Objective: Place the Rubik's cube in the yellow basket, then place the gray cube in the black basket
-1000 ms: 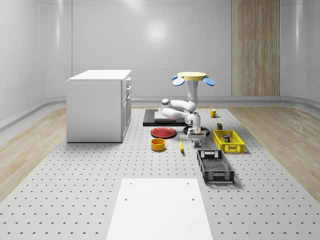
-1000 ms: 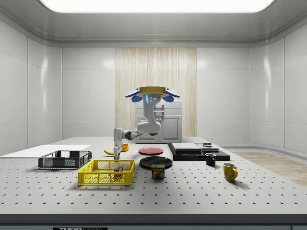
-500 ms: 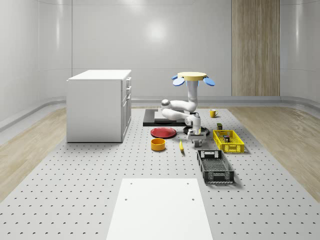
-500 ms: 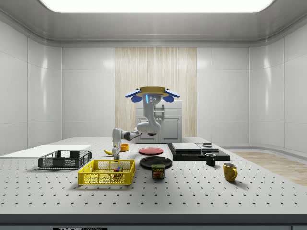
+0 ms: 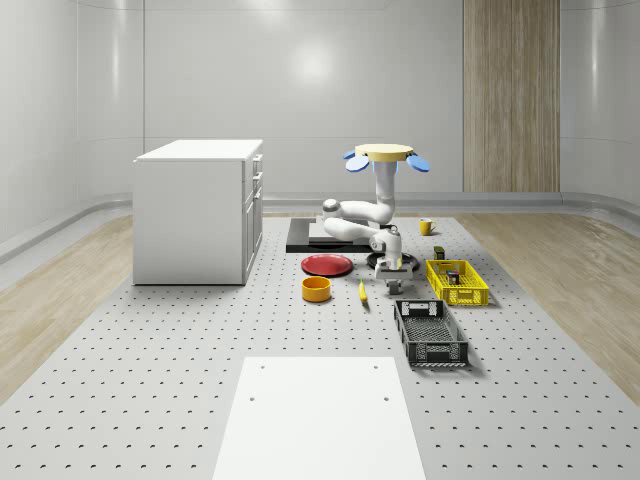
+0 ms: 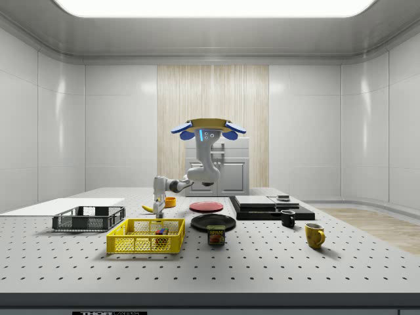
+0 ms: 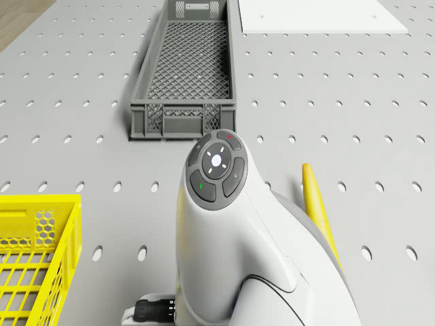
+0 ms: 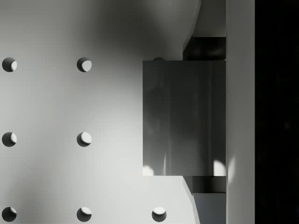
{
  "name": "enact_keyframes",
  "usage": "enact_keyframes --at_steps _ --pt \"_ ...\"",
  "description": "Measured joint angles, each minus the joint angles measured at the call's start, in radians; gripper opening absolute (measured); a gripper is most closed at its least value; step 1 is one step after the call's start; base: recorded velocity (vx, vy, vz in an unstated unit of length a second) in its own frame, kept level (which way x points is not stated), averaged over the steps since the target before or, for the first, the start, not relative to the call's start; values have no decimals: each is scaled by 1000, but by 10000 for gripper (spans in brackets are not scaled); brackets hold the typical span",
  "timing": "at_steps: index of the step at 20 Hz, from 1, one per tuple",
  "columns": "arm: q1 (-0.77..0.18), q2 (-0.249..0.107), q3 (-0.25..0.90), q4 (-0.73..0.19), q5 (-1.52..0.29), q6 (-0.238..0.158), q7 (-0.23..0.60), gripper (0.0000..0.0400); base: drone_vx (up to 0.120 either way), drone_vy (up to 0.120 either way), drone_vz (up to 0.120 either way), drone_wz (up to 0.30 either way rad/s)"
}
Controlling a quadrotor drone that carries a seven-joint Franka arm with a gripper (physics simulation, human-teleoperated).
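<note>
Perforated gray table, glossy white room. Drone hovers over it. Gripper low by mesh yellow basket. Smooth gray cube between its fingers, just above table. Rubik's cube in yellow basket.

Whole-scene camera: high, far back, looking down the perforated table toward the back wall, drone at about 12 o'clock past centre. Side camera: low, near table height, looking across from the yellow basket side. Both share drone, arm and both baskets. Drone camera: looks forward and down over the arm, black basket at 12 o'clock. Wrist camera: very close, straight down onto gray cube.
</note>
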Motion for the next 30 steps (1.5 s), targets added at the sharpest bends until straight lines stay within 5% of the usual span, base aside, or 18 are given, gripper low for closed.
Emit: enact_keyframes --at_steps 12,24,30 --pt "2 0 13 -3 11 -6 0 251 0 0 0 0" --pt "13 -6 96 -23 91 -33 1 250 0 0 107 0" --pt "13 -10 104 -24 99 -31 1 250 27 113 0 0"
